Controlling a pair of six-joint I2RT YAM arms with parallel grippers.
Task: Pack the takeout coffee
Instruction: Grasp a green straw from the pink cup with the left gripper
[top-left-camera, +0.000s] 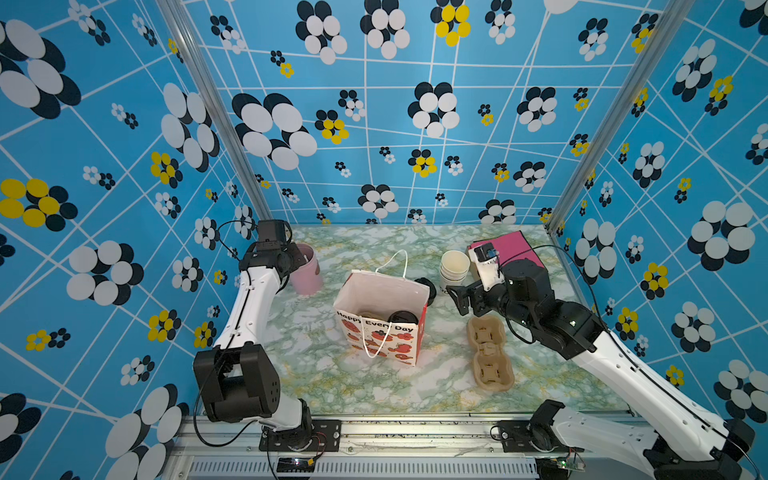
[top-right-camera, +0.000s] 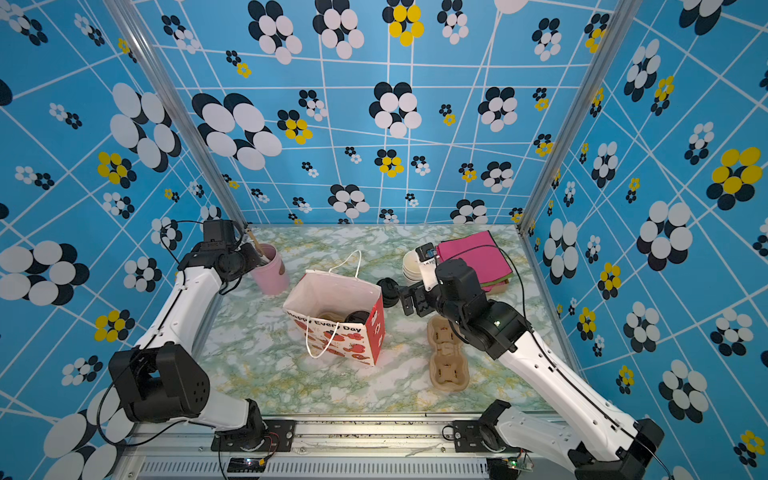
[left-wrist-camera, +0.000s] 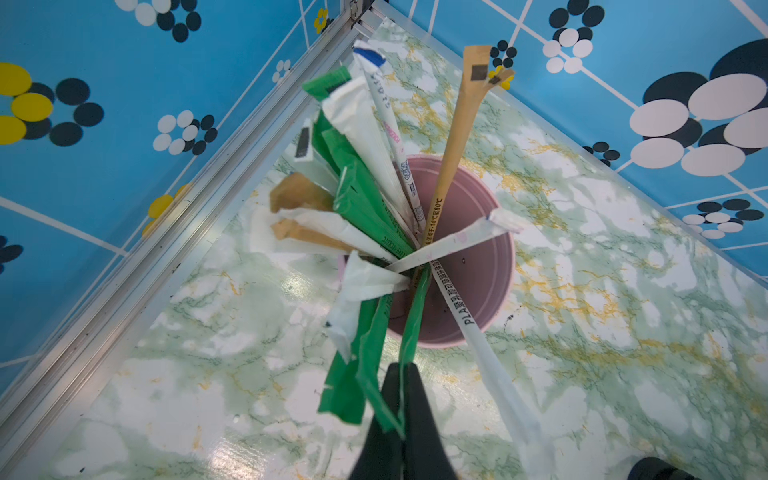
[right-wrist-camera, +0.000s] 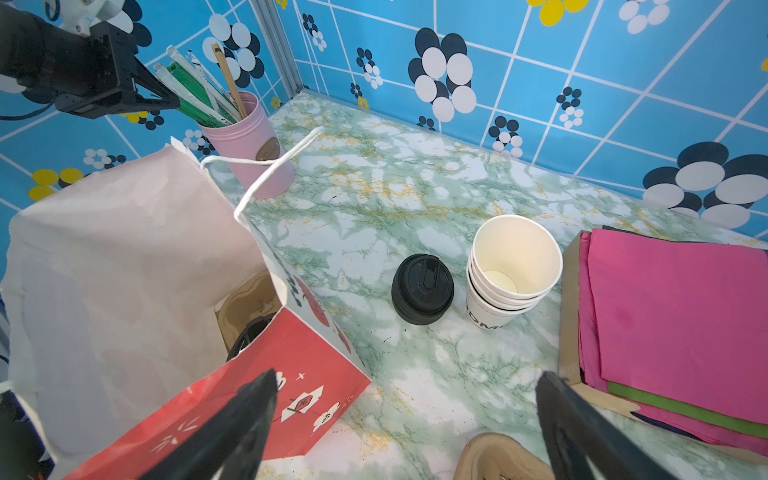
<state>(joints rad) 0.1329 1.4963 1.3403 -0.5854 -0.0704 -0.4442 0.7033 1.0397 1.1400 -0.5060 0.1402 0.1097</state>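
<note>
Pinching a green-wrapped straw (left-wrist-camera: 411, 328) at the far left, the left gripper (left-wrist-camera: 400, 380) has its jaws tight together on the wrapper, just above the pink can (left-wrist-camera: 482, 266) of straws and stirrers. In the middle the paper bag (top-left-camera: 365, 295) stands open. The takeout coffee (top-left-camera: 404, 318) sits inside it, only its black lid showing, beside a cardboard carrier (top-left-camera: 368, 319). Right of the bag, the right gripper (right-wrist-camera: 407, 378) hangs spread wide and empty, near the stack of black lids (right-wrist-camera: 422, 289) and the lidless cups (right-wrist-camera: 513, 266). The coffee looks packed, so the step in hand seems to be adding a straw. Next, that straw must lift clear of its neighbours without tipping the can, then travel right into the bag's mouth.
</note>
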